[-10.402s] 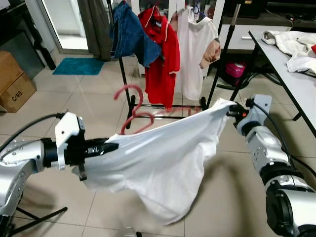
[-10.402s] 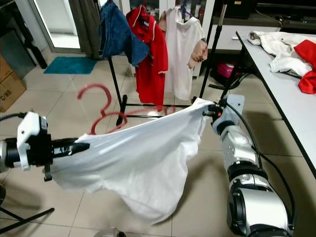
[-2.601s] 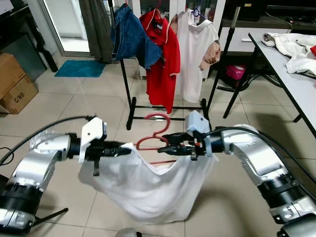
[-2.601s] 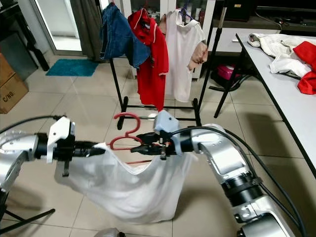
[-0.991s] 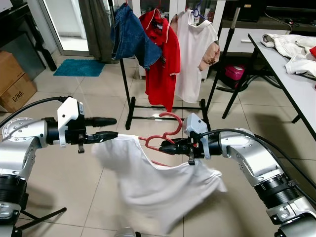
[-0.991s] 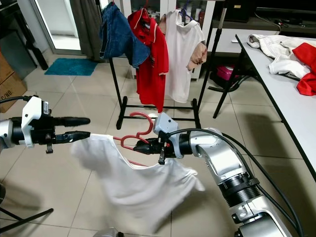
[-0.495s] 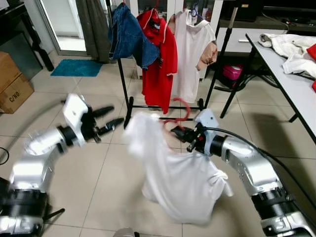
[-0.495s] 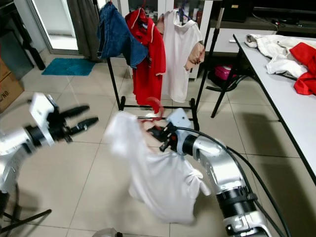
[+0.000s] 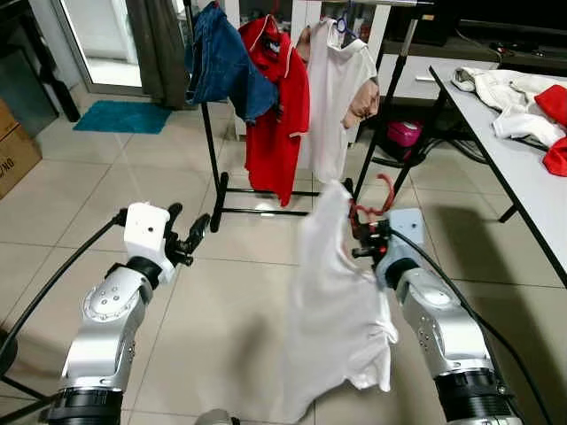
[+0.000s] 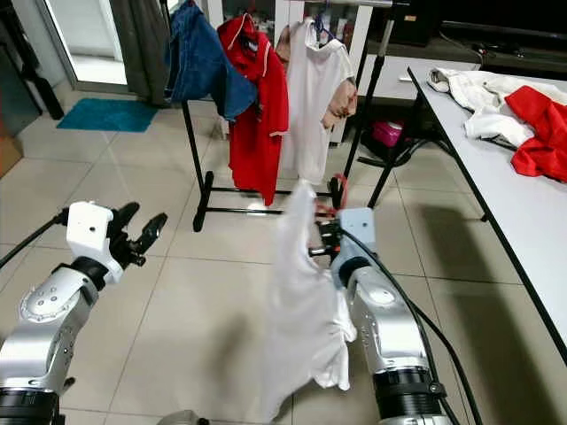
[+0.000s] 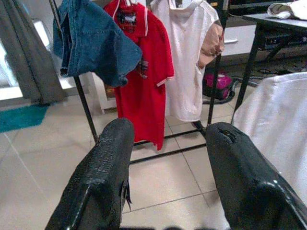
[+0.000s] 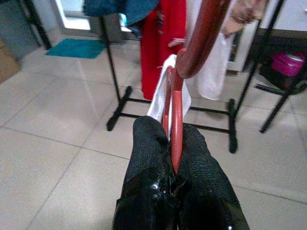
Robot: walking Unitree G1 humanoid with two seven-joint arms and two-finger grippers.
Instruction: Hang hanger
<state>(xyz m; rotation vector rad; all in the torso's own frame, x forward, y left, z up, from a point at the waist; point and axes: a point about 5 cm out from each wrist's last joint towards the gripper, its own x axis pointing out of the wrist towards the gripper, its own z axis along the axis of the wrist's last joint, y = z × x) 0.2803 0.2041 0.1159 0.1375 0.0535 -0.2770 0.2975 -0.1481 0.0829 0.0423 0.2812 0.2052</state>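
A red hanger (image 9: 382, 193) carries a white shirt (image 9: 332, 301) that droops down toward the floor tiles. My right gripper (image 9: 362, 235) is shut on the hanger's neck, which stands upright between the black fingers (image 12: 149, 143) in the right wrist view; the red hanger (image 12: 176, 129) rises from them there. My left gripper (image 9: 188, 234) is open and holds nothing, off to the left of the shirt and apart from it. Its two fingers (image 11: 111, 163) frame the clothes rack (image 11: 85, 108) ahead. The rack (image 9: 213, 146) holds a denim garment (image 9: 217, 66), a red polo (image 9: 279, 97) and a white top (image 9: 341, 88).
A grey table (image 9: 496, 119) with white and red clothes runs along the right. A pink object (image 9: 403, 133) lies under black stand legs behind the rack. A cardboard box (image 9: 13, 150) and a teal mat (image 9: 124, 115) are at the left.
My left gripper has let go of the shirt, opened and drawn back to the left. The right gripper has swung the hanger upright, so the shirt now hangs straight down.
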